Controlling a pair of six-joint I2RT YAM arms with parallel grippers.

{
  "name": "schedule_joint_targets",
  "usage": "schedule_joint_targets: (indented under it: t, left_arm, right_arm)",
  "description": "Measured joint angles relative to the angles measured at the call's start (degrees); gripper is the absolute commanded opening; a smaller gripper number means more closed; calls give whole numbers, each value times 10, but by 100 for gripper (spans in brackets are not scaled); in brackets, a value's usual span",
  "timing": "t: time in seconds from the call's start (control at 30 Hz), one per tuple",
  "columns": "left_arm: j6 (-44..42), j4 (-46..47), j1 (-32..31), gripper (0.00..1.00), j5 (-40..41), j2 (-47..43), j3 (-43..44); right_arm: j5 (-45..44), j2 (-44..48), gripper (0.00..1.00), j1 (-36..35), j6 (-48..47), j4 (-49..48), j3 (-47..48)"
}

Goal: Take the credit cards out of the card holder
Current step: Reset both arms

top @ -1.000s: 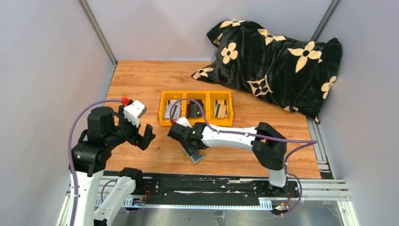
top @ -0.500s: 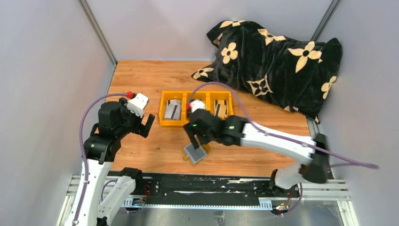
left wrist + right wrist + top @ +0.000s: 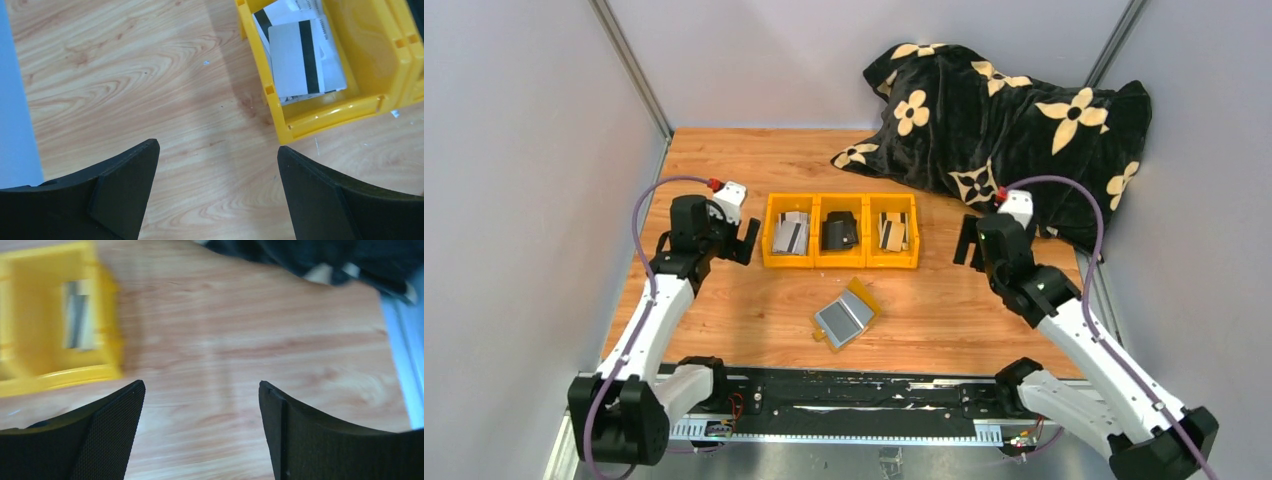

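My left gripper (image 3: 217, 150) stood wide open with nothing between its fingers, only bare wood of the table (image 3: 724, 160) showing in the gap. It sat just beside the left end of the yellow tray (image 3: 842, 264) and touched none of it. My right gripper (image 3: 201, 385) was spread almost as wide and held nothing either. It sat off the tray's right end, near the edge of the black flowered blanket (image 3: 1014, 120), and its wrist view was blurred. The card holder (image 3: 844, 318) lay open on the table in front of the tray, between my two arms and well apart from both grippers, with a grey face up and a mustard flap showing at its far corner. I could not tell whether that grey face was a card or the lining. The credit cards (image 3: 305, 60) lay stacked in the tray's left compartment, the top one pale grey with a black stripe. Another card-like piece lay in the right compartment, and a black pouch (image 3: 840, 232) filled the middle one.
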State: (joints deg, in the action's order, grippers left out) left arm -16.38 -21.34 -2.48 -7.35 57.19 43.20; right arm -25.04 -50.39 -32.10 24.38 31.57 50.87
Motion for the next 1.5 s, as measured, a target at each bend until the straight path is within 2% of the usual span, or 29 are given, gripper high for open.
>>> schedule_joint_targets:
  t: [0.2, 0.37, 0.57, 0.7, 0.77, 0.87, 0.93, 1.17, 1.3, 1.5]
  left_arm:
    - [36, 175, 9, 100, -10, 51, -100]
    - [69, 348, 9, 100, -14, 94, -191]
    - [105, 543, 13, 100, 2, 156, -258]
    - [122, 734, 16, 100, 19, 201, -325]
    - [130, 779, 16, 100, 36, 212, -355]
    - [141, 806, 16, 100, 58, 212, -360]
    - [146, 811, 16, 100, 74, 212, -348]
    - [148, 812, 9, 100, 97, 212, -320]
    - [148, 812, 9, 100, 101, 212, -320]
    - [148, 812, 9, 100, 102, 212, -320]
  right_arm:
    - [-174, 44, 89, 84, -41, -145, -195]
    - [-256, -10, 89, 152, -56, -256, -252]
    - [-296, -89, 89, 163, -114, -479, -340]
    - [-283, -175, 90, 167, -182, -645, -369]
    - [-266, -212, 90, 169, -214, -721, -376]
    - [-228, -270, 90, 170, -270, -835, -384]
    - [-188, -302, 91, 171, -301, -879, -384]
    - [-45, -304, 94, 241, -308, -815, -309]
    - [3, -295, 94, 240, -314, -918, -388]
    - [24, -312, 95, 249, -311, -906, -395]
